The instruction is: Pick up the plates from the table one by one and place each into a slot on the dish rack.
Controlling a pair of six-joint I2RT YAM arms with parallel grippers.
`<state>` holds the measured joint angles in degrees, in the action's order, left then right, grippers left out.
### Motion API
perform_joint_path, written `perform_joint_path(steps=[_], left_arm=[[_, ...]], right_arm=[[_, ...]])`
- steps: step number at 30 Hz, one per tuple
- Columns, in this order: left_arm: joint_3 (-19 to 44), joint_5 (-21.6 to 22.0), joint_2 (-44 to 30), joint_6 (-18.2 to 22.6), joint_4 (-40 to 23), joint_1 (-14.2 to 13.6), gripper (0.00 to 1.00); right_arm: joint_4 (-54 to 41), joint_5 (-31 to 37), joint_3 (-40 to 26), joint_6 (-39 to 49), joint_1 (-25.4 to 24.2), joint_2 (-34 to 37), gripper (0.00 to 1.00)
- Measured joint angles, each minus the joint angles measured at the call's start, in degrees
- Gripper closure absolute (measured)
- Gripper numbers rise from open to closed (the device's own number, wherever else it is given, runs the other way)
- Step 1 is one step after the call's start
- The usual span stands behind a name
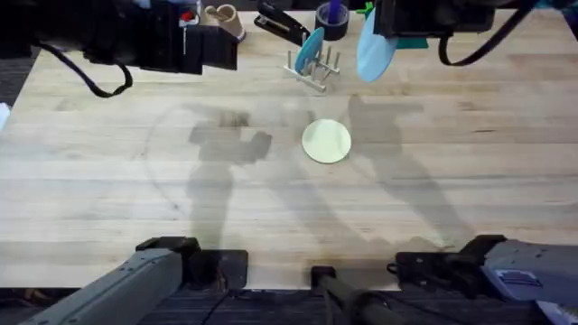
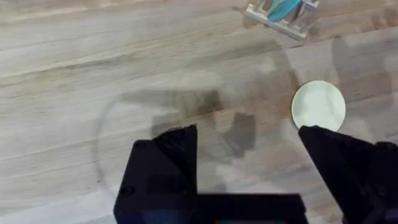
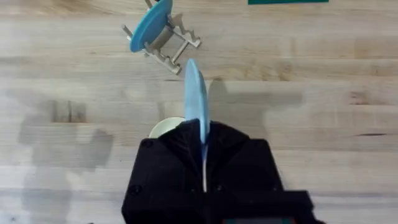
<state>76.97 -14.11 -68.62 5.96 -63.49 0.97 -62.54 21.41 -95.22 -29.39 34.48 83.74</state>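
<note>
My right gripper (image 1: pixel 386 29) is shut on the light blue plate (image 1: pixel 374 51), holding it on edge above the table (image 1: pixel 108 208), just right of the dish rack (image 1: pixel 316 72). In the right wrist view the plate (image 3: pixel 194 99) stands upright between my fingers (image 3: pixel 180 143), with the rack (image 3: pixel 177 46) beyond it. A teal-blue plate (image 1: pixel 310 49) stands tilted in a rack slot. The cream-yellow plate (image 1: pixel 326 142) lies flat in front of the rack. My left gripper (image 2: pixel 249 146) hangs open high above the table, the cream plate (image 2: pixel 318 106) just past its fingertip.
Along the back edge lie a black stapler (image 1: pixel 280 25), a dark tape roll (image 1: pixel 332 20) and a small wooden piece (image 1: pixel 226 18). A teal mat edge (image 3: pixel 287 1) lies to the right of the rack. Bare wood spreads across the front and left.
</note>
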Motion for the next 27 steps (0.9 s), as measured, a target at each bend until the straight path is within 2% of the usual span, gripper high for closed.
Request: perform_joint_path(steps=[8,17,22,27], left_arm=[[0.0,0.0,0.0,0.0,-2.9,0.0,0.006],[0.0,0.0,0.0,0.0,-3.2,0.0,0.006],[0.0,0.0,0.0,0.0,-3.2,0.0,0.006],[0.0,0.0,0.0,0.0,-3.2,0.0,0.006]], right_arm=[[-0.9,0.0,0.0,-0.6,0.0,0.0,0.971],[0.2,0.7,-1.5,-2.5,0.0,0.0,0.971],[-2.0,1.4,-10.0,-5.0,0.0,1.9,0.971],[-9.2,2.4,-22.5,-7.4,0.0,9.2,0.970]])
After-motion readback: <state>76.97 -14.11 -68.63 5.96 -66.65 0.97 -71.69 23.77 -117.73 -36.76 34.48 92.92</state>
